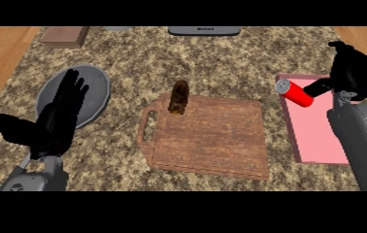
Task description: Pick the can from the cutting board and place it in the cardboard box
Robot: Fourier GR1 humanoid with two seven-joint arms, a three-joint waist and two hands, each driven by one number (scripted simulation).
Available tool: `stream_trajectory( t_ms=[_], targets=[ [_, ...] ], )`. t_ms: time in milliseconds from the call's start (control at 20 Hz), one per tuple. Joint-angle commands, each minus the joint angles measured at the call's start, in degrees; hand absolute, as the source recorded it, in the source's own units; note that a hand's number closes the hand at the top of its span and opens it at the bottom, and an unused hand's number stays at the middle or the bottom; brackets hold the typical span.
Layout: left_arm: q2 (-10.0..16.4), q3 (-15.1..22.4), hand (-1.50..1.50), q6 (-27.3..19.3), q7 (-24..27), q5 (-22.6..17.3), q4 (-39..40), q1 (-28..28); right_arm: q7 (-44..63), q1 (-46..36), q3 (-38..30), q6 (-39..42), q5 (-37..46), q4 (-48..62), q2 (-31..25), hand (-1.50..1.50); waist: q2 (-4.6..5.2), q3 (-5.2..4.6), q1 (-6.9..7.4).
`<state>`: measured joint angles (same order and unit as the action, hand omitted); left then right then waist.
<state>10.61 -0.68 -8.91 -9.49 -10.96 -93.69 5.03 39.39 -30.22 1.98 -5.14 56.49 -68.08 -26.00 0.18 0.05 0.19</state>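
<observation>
At the right of the frame I see my right hand curled onto the red can, which has a grey top and sits tilted over the upper left corner of the shallow pink box. The wood-grain cutting board, with a handle slot, lies at centre. A dark brown bottle-like object stands at its upper edge. My left hand rests open at the left, overlapping a round grey plate. The counter is speckled stone, with a brown block at the upper left.
</observation>
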Motion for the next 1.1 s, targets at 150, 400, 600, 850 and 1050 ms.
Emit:
stream_trajectory(
  t_ms=[150, 400, 600, 850, 1050],
  targets=[
    [0.0, -0.4, 0.00, -0.1, -1.2, -0.3, -0.9, 0.6, -6.9, 0.3, -4.0, -19.7, -0.7, -6.9, 3.1, -1.50, -0.21, 0.04, -0.20],
    [1.3, -1.2, 0.00, 0.6, -1.2, 0.0, -1.6, -0.6, -7.4, 0.5, -10.6, -20.6, -12.6, -13.3, 6.8, -1.50, -0.42, -0.01, -0.74],
    [0.5, -1.2, 0.00, 0.5, -1.5, -0.6, -1.7, -1.5, -11.1, 3.1, -16.2, -21.8, -23.9, -20.0, 8.3, -1.50, -0.60, 0.01, -1.26],
    [1.9, -3.1, 0.00, 0.8, -4.2, -1.7, -1.7, 2.6, -19.1, 8.7, -21.8, -25.3, -33.2, -24.2, 9.8, -1.50, -0.30, 0.02, -0.73],
    [-0.5, -1.0, 0.00, 1.4, -1.2, 0.1, -1.1, -1.1, -22.2, 17.4, -24.7, -25.3, -35.9, -30.5, 10.2, -1.50, -0.32, -0.04, -0.66]
  ],
)
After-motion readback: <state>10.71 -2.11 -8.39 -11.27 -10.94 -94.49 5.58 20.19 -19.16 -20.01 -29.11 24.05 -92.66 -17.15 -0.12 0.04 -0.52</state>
